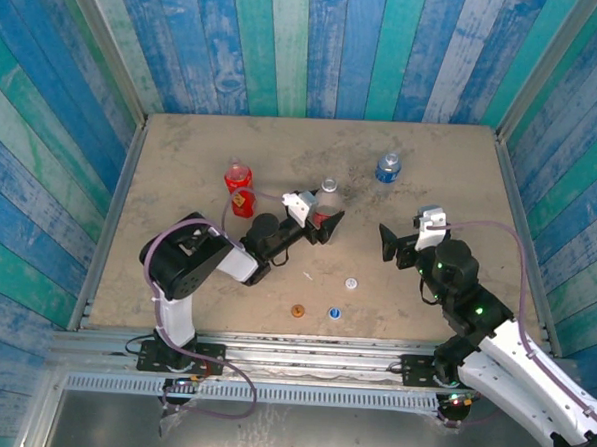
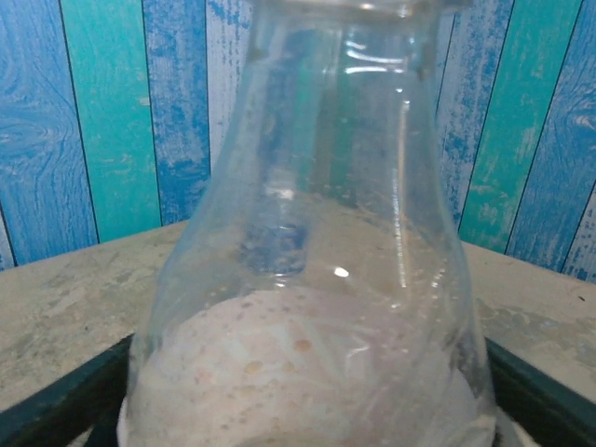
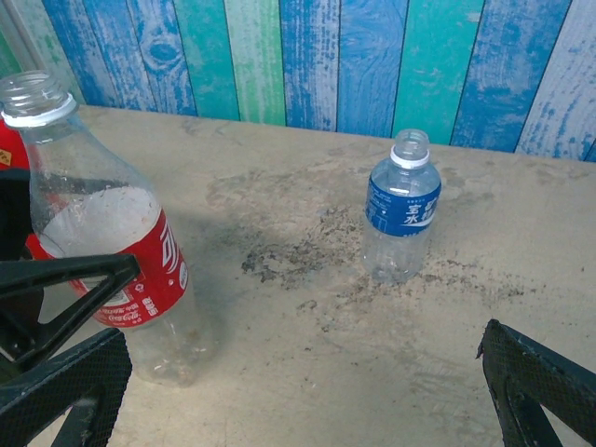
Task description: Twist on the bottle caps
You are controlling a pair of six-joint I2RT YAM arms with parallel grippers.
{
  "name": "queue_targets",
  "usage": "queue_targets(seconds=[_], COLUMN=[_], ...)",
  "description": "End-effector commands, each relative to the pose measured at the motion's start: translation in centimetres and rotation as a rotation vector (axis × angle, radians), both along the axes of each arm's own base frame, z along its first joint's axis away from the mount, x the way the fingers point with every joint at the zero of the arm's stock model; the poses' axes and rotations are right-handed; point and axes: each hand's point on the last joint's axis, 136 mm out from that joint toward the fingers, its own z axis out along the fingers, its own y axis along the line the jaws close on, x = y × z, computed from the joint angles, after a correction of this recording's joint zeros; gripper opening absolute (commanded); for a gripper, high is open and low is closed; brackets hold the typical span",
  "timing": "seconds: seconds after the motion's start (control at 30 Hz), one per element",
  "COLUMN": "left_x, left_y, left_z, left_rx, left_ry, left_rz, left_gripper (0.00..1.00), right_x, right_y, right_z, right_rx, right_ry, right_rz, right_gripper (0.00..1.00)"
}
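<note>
The clear bottle with the red label (image 1: 326,207) (image 2: 307,279) (image 3: 102,251) stands uncapped at mid-table. My left gripper (image 1: 321,225) (image 2: 307,414) is round its body, one dark finger (image 2: 65,400) against each side. The all-red bottle (image 1: 240,190) stands to its left. The short blue-label bottle (image 1: 388,167) (image 3: 402,209) stands open-necked at the back right. The white cap (image 1: 351,283), orange cap (image 1: 297,310) and blue cap (image 1: 334,312) lie near the front edge. My right gripper (image 1: 402,247) (image 3: 303,391) hovers wide open with nothing in it, right of the held bottle.
A small white scrap (image 1: 308,276) lies between the held bottle and the caps. Blue and green plank walls (image 1: 308,44) enclose the table on three sides. A dark stained patch (image 3: 289,251) marks the table between the two clear bottles.
</note>
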Motion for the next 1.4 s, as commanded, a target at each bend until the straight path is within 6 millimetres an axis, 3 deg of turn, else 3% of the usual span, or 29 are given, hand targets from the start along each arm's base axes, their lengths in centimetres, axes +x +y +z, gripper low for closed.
queue_targets(seconds=[0.0,0.33,0.6,0.77,0.97,1.07,1.37], left_x=[0.2,-0.5,-2.5,-4.2,-5.2,-5.3,-4.9], left_y=[-0.4,-0.7,-0.2,0.6,1.4,1.7,1.7], left_z=[-0.5,-0.1,0.6,0.7,0.3,0.1,-0.1], left_rx=[-0.006,0.018,0.029,0.014,0.008,0.013,0.03], left_ry=[-0.01,-0.017,-0.046,-0.043,-0.023,-0.017,-0.009], left_rz=[-0.02,-0.053,-0.112,-0.141,-0.141,-0.134,-0.119], left_gripper=[0.78,0.67,0.6,0.62,0.62,0.63,0.65], right_x=[0.0,-0.1,-1.2,-2.3,-4.1,-4.9,-4.9], right_y=[-0.5,-0.4,3.0,4.9,6.9,8.0,8.6], right_z=[0.4,-1.5,-5.5,-8.7,-12.7,-14.3,-17.1], right_rx=[0.004,-0.037,-0.093,-0.109,-0.2,-0.23,-0.252], right_ry=[-0.012,0.05,0.206,0.333,0.478,0.516,0.608], right_rz=[-0.023,-0.011,0.189,0.251,0.259,0.271,0.241], right_gripper=[0.99,0.96,0.94,0.89,0.74,0.73,0.57])
